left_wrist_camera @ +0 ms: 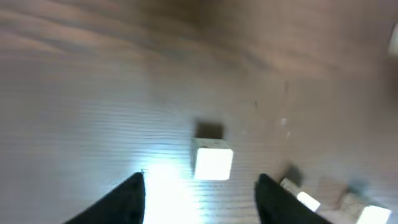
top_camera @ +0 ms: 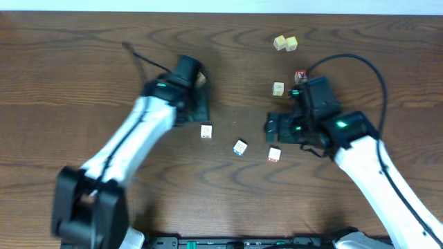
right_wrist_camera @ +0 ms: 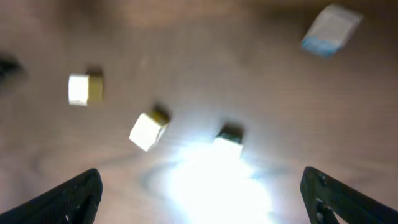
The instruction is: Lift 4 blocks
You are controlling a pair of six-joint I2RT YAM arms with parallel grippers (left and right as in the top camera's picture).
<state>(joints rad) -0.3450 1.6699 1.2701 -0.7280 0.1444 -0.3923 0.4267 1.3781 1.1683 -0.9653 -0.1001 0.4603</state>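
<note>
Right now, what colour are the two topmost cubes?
Pale yellow cubes; overhead view shows them best.

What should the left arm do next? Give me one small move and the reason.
Probably ease the left gripper forward and down until it straddles the white block. In the left wrist view its jaws stand open, and the block sits on the table just ahead of them, untouched.

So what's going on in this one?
Two robot arms are working among small toy cubes on a wooden table. The left pincer is open, with a white block just ahead of its fingertips, resting on the wood, ungripped. The right pincer is wide open and empty. A blue-sided block lies between the arms. Nothing is lifted.
</note>
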